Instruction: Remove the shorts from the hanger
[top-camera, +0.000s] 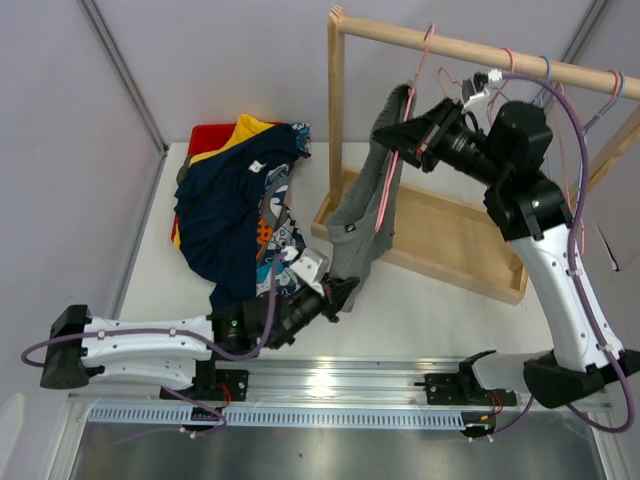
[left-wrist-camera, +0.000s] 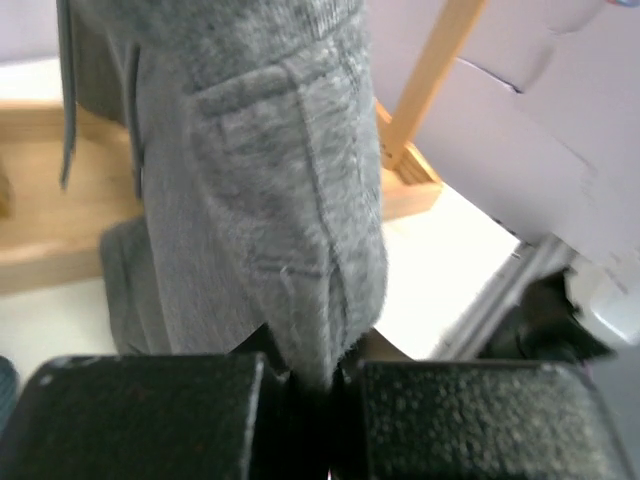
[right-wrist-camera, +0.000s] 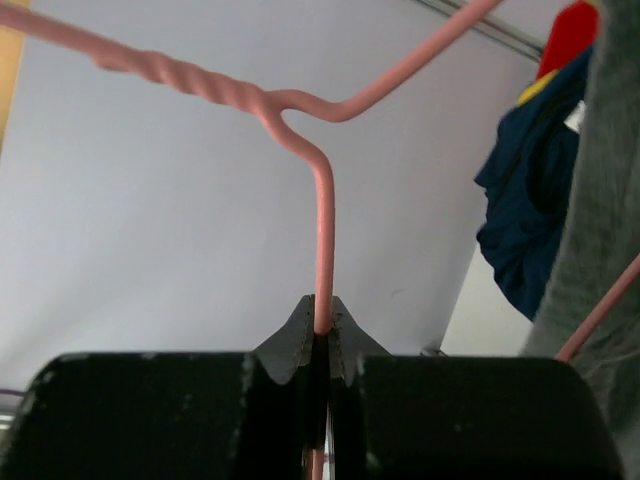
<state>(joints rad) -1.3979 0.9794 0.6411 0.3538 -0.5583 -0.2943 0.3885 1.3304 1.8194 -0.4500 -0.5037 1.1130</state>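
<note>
White tabletop (top-camera: 420, 300) below; our left gripper (top-camera: 348, 292) pinches the grey shorts (left-wrist-camera: 260, 200) hanging above it; our right gripper (right-wrist-camera: 322, 340) clamps the pink hanger (right-wrist-camera: 323, 230).

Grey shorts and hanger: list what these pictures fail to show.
- Top view: the right gripper covers where the grey shorts meet the pink hanger.
- Top view: the navy shorts hide most of what lies beneath them.
- Right wrist view: the hanger's ends run off the frame edges.
</note>
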